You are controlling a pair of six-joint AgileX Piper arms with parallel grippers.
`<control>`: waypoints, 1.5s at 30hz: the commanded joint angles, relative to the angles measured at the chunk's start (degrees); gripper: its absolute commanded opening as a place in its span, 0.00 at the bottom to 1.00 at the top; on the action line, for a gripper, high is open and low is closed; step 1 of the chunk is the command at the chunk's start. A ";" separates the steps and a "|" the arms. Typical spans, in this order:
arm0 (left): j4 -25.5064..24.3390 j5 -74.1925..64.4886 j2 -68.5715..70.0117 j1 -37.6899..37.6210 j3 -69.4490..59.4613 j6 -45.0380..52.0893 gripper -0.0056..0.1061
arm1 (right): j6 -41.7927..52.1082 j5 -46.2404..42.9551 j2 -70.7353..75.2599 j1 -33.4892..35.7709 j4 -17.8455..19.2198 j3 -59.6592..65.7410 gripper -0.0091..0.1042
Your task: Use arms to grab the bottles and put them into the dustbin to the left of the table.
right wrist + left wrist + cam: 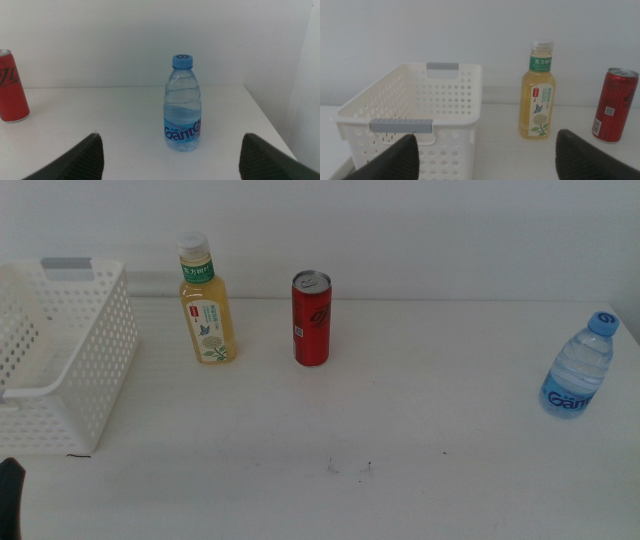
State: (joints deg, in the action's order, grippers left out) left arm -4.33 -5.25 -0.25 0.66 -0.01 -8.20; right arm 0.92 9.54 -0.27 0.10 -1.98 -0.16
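Observation:
Two bottles and a can stand upright on the white table [400, 420]. The yellow tea bottle [207, 302] with white cap and green label is at the back left, also in the left wrist view [538, 92]. The slim red can [311, 319] stands right of it [614, 105] [12, 86]. The clear blue-capped water bottle [579, 367] is at the far right [182, 104]. The white perforated dustbin [100, 340] sits at the left [450, 100]. My left gripper [487, 162] is open, facing the dustbin and tea bottle; only a dark bit of it shows at the middle view's bottom left. My right gripper [172, 162] is open, facing the water bottle.
A white wall runs behind the table. A few small dark specks [348, 468] mark the tabletop near the front. The table's right edge [265, 117] lies close beside the water bottle.

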 commanded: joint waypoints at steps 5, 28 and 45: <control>-0.77 0.08 0.25 -0.11 0.01 -0.10 0.89 | 0.22 -0.52 0.27 -0.21 0.34 0.16 0.89; -0.36 41.24 -46.93 -24.78 0.01 0.78 0.89 | 0.22 -0.52 0.27 -0.21 0.34 0.16 0.89; -0.42 75.00 -81.60 -29.84 0.01 3.65 0.89 | 0.22 -0.52 0.27 -0.21 0.34 0.16 0.89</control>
State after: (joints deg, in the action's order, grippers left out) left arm -5.51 67.00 -80.67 -28.98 0.09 -4.46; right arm 0.92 9.54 -0.27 0.10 -1.98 -0.16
